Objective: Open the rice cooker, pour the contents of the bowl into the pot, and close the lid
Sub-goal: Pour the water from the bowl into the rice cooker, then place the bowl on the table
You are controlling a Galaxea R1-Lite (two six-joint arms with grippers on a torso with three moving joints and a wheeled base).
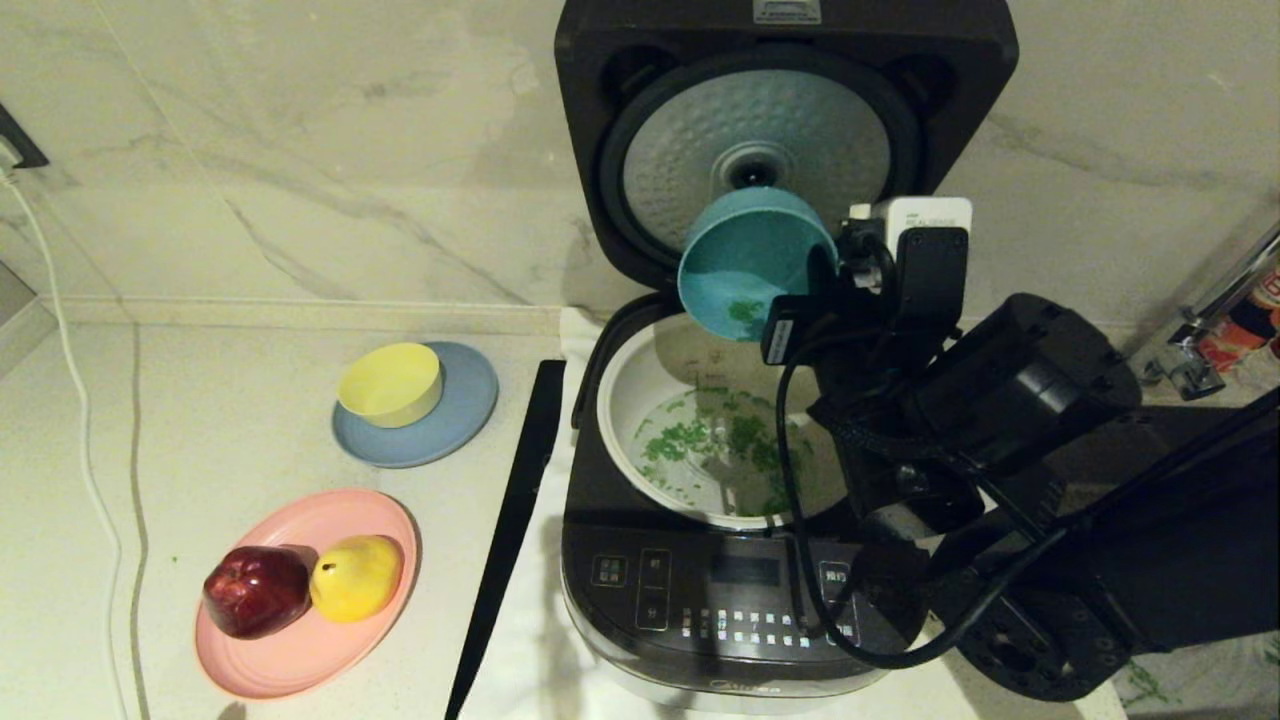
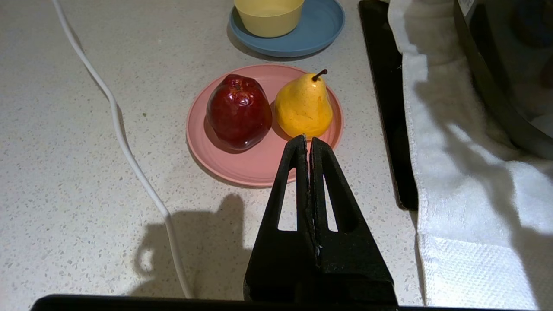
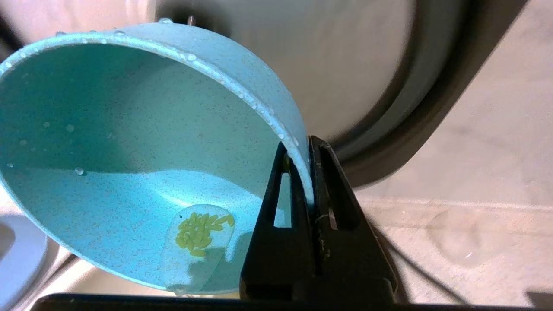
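Observation:
The dark grey rice cooker [image 1: 700, 590] stands open, its lid [image 1: 770, 140] upright with the dimpled silver disc facing me. My right gripper [image 1: 818, 272] [image 3: 302, 147] is shut on the rim of the teal-blue bowl [image 1: 745, 255] [image 3: 129, 151]. The bowl is tipped steeply over the white pot [image 1: 622, 400]. Most of the green contents [image 1: 705, 440] lie scattered in water at the pot's bottom. A small clump [image 3: 201, 231] still clings inside the bowl in a drop of water. My left gripper [image 2: 308, 140] is shut on nothing, low over the counter near the pink plate.
A yellow bowl [image 1: 390, 383] sits on a grey-blue plate [image 1: 470, 400]. A pink plate [image 1: 300, 660] holds a red apple [image 1: 257, 590] and a yellow pear [image 1: 358, 577]. A black strip [image 1: 515, 510] and white towel [image 2: 453, 172] lie beside the cooker. A white cord [image 1: 80, 400] runs at the left.

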